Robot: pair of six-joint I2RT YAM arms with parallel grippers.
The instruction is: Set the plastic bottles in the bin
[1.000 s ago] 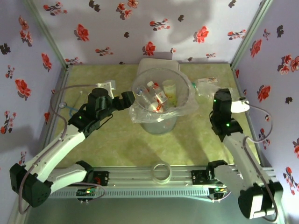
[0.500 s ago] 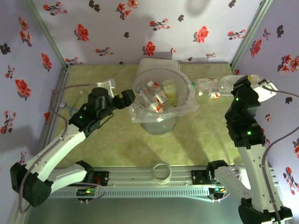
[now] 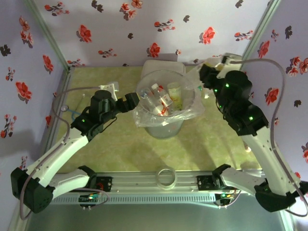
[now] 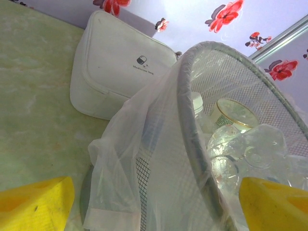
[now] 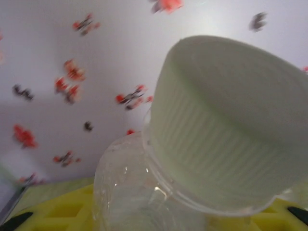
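Several bottles [image 3: 159,98] in bin [image 4: 184,115] (white box [image 4: 110,62] behind); left jaws spread, right jaws grasping bottle [image 5: 226,120]

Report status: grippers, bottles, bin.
Left gripper open at the bin rim. Right gripper shut on a pale-capped bottle, held up right of the bin. Several bottles already inside. Path to bin looks open.

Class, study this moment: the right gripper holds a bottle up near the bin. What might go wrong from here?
The bottle sticks well out of the right gripper, cap towards the wrist camera, so it may slip early. The loose bag drapes over the bin rim and might catch it. The open left gripper sits close by that rim and might nudge the bin.
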